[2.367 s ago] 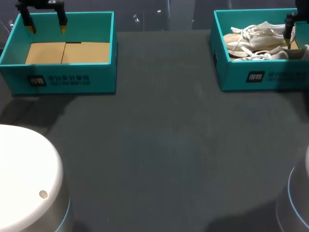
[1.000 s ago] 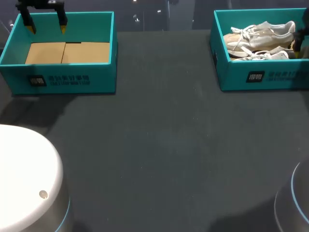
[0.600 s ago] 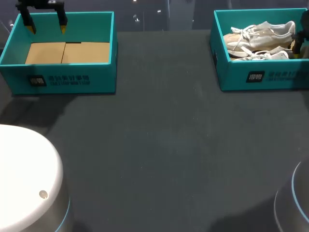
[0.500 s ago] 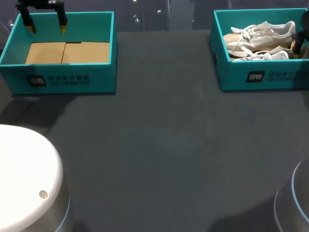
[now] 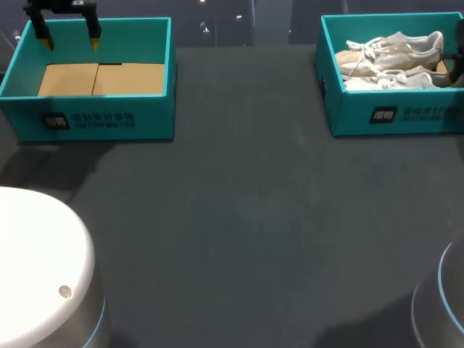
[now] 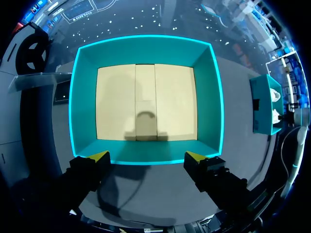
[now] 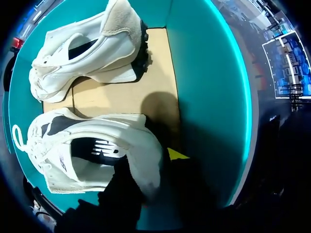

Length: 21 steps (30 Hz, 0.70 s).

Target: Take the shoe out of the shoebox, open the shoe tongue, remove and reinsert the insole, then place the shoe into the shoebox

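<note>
1. Table (image 5: 239, 239), dark, carries two teal boxes well apart at its far edge.
2. Shoebox (image 5: 406, 116), at the far right, holds two white shoes on its cardboard floor.
3. Teal box (image 5: 94, 123), at the far left, has the left gripper (image 6: 148, 157) above its wall, fingers spread wide and holding nothing.
4. Shoe (image 7: 97, 145) lies inside the shoebox. The right gripper (image 7: 150, 170) pinches its heel, with the box wall close beside the outer finger.
5. Second shoe (image 7: 92, 53) lies just beside the first one.
</note>
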Each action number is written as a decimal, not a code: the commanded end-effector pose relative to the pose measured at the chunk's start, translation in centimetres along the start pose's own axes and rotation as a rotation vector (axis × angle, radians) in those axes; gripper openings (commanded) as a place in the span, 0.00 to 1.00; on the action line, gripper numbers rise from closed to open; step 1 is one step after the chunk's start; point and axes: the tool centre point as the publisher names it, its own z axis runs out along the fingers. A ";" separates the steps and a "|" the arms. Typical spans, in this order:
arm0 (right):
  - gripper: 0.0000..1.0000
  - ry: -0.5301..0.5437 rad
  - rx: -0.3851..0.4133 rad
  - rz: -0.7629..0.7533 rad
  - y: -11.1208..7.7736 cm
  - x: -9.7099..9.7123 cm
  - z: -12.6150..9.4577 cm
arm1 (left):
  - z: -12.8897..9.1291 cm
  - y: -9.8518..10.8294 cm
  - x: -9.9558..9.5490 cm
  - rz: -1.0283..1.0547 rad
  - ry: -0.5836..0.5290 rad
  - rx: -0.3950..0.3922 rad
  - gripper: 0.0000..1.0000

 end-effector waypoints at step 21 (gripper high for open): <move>0.00 -0.001 -0.037 0.009 0.2 -0.5 -5.6 | 0.0 0.0 0.0 0.000 -0.001 0.000 1.00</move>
